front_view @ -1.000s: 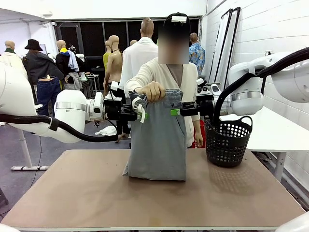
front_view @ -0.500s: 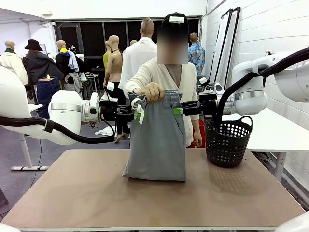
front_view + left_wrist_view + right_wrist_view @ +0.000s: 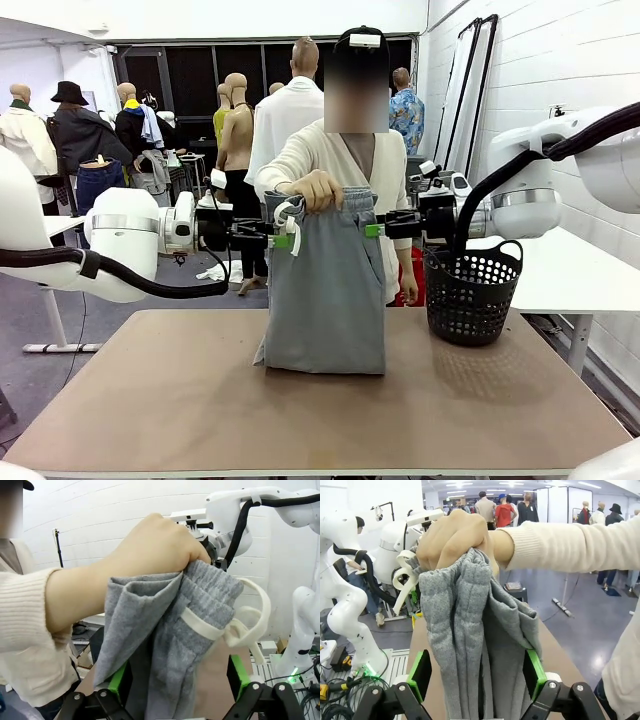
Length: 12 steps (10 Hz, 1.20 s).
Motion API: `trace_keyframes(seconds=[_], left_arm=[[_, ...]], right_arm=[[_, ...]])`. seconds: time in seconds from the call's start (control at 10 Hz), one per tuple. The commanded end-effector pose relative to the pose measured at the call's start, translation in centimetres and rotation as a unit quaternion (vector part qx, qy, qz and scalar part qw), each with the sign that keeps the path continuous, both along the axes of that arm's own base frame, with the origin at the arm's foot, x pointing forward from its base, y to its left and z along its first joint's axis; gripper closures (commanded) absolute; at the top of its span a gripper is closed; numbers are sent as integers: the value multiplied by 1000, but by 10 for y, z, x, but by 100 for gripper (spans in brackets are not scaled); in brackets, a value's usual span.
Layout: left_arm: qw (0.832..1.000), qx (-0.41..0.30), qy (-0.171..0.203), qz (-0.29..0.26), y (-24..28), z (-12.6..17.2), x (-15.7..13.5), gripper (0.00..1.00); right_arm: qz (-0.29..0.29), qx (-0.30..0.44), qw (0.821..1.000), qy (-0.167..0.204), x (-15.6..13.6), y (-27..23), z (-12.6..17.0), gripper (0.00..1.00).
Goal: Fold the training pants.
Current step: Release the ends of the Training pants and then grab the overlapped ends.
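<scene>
Both wrist views show jaws spread astride the training pants; front view shows their hem on the table

One pair of light grey soft jersey training pants is hanging at the middle of the scene, carrying one white drawstring at the waistband. One hand of the one person standing at the far side is gripping that waistband. Two black two-finger grippers with green pads are flanking the pants: the left gripper and the right gripper, one on each of two white robot arms. One black perforated plastic basket with one handle is sitting at the far right of one brown rectangular table. One white table is standing farther right.
</scene>
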State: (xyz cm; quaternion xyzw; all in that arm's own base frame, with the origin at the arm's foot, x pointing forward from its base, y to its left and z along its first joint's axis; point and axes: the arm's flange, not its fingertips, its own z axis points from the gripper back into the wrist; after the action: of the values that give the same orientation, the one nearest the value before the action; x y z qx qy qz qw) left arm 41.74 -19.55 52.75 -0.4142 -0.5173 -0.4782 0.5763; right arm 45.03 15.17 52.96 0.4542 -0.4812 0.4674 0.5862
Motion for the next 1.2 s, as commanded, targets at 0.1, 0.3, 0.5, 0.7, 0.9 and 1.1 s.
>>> trace_keyframes(seconds=[0.1, 0.3, 0.5, 0.7, 0.9, 1.1], left_arm=[[1000, -11, 8, 27, 3, 0, -8, 0], [999, -12, 8, 39, 3, 0, -8, 0], [998, -13, 2, 53, 4, 1, -8, 0], [998, -14, -3, 63, 3, 0, -9, 0], [998, -18, -5, 63, 3, -1, -7, 0], [996, -11, -19, 81, 2, -2, -7, 0]], right_arm=[[-13, -4, 1000, -7, -4, -4, 0, 7], [-23, -2, 1000, -11, -6, -10, 1, 7], [-27, -1, 1000, -11, -7, -13, 0, 7], [-30, 4, 999, -14, -8, -11, -1, 7], [-31, 8, 999, -16, -7, -9, -3, 7], [-38, 12, 999, -21, -7, -9, -3, 7]])
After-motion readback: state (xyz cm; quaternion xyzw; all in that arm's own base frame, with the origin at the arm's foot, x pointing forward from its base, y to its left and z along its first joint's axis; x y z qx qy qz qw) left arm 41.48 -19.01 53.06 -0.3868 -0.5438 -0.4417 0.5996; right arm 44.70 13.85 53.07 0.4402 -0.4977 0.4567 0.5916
